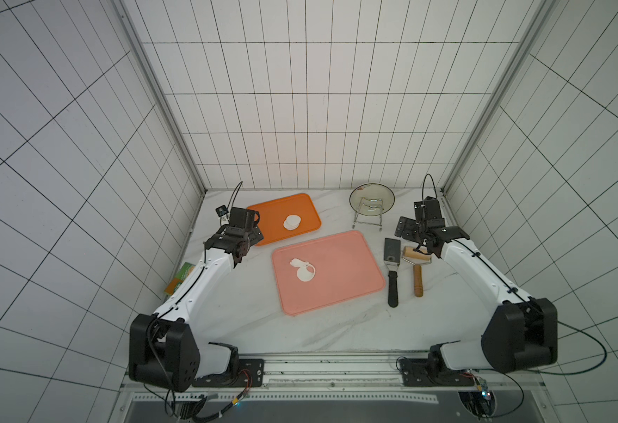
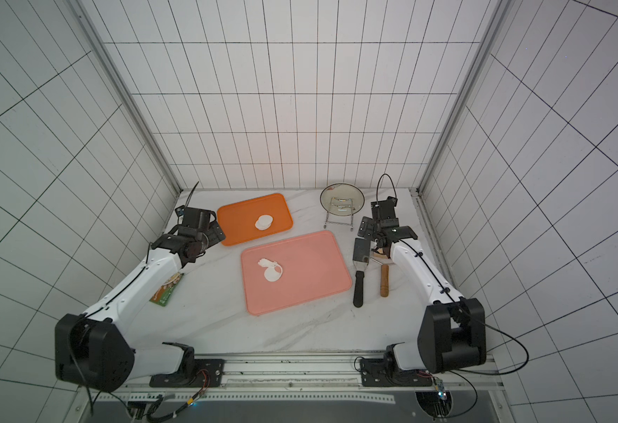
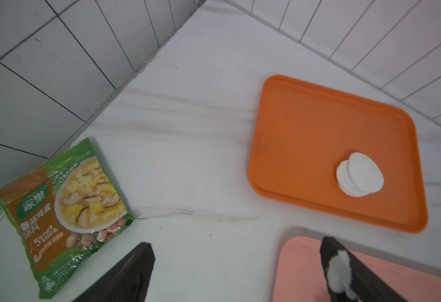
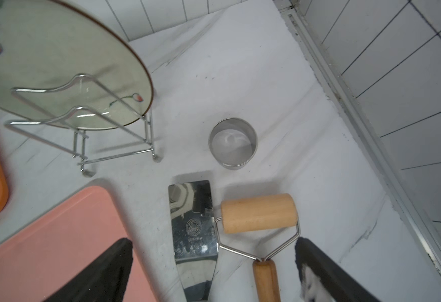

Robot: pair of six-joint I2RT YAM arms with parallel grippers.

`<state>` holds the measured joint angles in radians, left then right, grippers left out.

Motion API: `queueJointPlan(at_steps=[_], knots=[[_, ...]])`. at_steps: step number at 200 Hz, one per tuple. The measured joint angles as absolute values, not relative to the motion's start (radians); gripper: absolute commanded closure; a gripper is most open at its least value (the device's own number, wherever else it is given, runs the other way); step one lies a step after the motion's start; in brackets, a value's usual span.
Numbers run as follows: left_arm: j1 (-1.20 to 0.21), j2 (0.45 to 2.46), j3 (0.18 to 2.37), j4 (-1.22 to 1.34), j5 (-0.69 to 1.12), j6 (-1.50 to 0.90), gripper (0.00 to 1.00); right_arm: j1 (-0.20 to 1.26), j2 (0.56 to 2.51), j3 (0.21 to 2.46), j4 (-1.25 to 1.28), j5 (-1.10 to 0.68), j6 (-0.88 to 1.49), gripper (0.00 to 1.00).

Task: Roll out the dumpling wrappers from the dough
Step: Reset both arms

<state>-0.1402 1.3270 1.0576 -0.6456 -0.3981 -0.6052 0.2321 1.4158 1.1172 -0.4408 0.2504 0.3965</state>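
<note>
Two or three round white dumpling wrappers (image 1: pixel 291 222) (image 2: pixel 264 222) (image 3: pixel 359 177) lie stacked on the orange tray (image 1: pixel 271 214) (image 3: pixel 305 136). The dough (image 1: pixel 296 263) (image 2: pixel 264 263), a ragged white scrap, lies on the pink tray (image 1: pixel 340 271) (image 2: pixel 307 267), with a thin strand curling round a round white disc (image 1: pixel 304 274). My left gripper (image 1: pixel 253 227) (image 3: pixel 236 272) is open and empty over the table at the orange tray's left edge, with white dough stuck to one finger (image 3: pixel 341 269). My right gripper (image 1: pixel 412 230) (image 4: pixel 214 264) is open and empty above the wooden roller (image 4: pixel 258 213) (image 1: pixel 415 269).
A steel spatula (image 1: pixel 391 271) (image 4: pixel 193 222) lies beside the roller. A small steel ring (image 4: pixel 233 142) stands behind them. A plate on a wire rack (image 1: pixel 371 201) (image 4: pixel 57 65) stands at the back. A green soup packet (image 1: pixel 179 278) (image 3: pixel 65 206) lies by the left wall.
</note>
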Motion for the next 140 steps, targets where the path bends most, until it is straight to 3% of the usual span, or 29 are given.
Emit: queueJointPlan(at_steps=[28,87,140], knots=[[-0.049,1.327,1.044,-0.545,-0.428,-0.519,0.02,0.160,1.384,1.039,-0.298,0.278,0.382,0.01],[-0.019,1.325,0.763,-0.144,-0.480,-0.339,0.02,0.121,1.266,0.713,0.021,0.424,0.230,0.01],[-0.009,1.337,0.623,0.170,-0.477,-0.273,0.03,0.099,1.282,0.534,0.299,0.487,0.161,0.01]])
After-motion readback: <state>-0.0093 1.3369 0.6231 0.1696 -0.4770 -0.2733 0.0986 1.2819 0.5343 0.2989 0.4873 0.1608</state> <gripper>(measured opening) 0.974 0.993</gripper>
